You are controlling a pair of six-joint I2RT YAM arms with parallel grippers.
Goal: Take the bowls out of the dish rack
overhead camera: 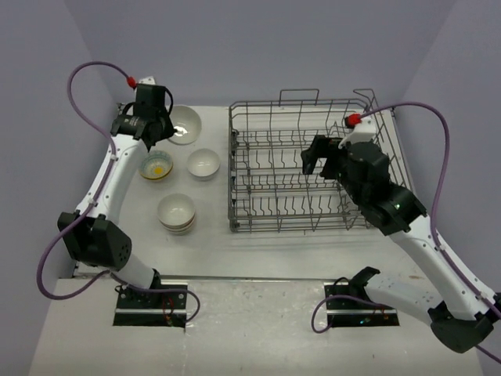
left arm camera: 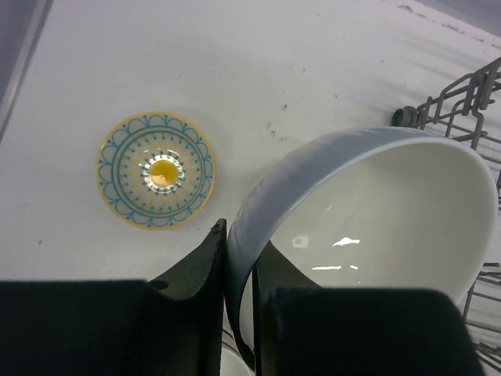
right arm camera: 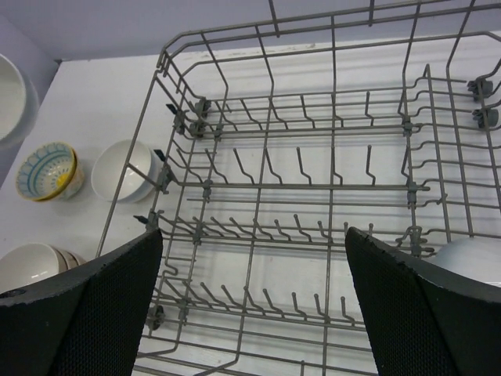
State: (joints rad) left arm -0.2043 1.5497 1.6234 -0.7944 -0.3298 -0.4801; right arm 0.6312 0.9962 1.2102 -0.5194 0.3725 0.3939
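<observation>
My left gripper (overhead camera: pixel 159 125) (left arm camera: pixel 243 239) is shut on the rim of a plain white bowl (overhead camera: pixel 185 124) (left arm camera: pixel 376 211), one finger inside and one outside, at the table's back left. The bowl looks tilted in the left wrist view. Beside it stand a teal-rimmed bowl with a yellow centre (overhead camera: pixel 156 165) (left arm camera: pixel 156 170) (right arm camera: pixel 47 171), a white bowl (overhead camera: pixel 203 163) (right arm camera: pixel 125 168) and a stack of bowls (overhead camera: pixel 176 211) (right arm camera: pixel 31 266). The grey wire dish rack (overhead camera: pixel 258 168) (right arm camera: pixel 297 188) fills the table's right half. My right gripper (overhead camera: pixel 317 157) (right arm camera: pixel 250 258) hangs open above its tines with nothing between the fingers.
A white rounded shape (right arm camera: pixel 470 258) shows behind the rack wires next to my right finger; I cannot tell what it is. The rack's raised handle loops (overhead camera: pixel 297 94) stand at the back. Purple walls close in the table on three sides.
</observation>
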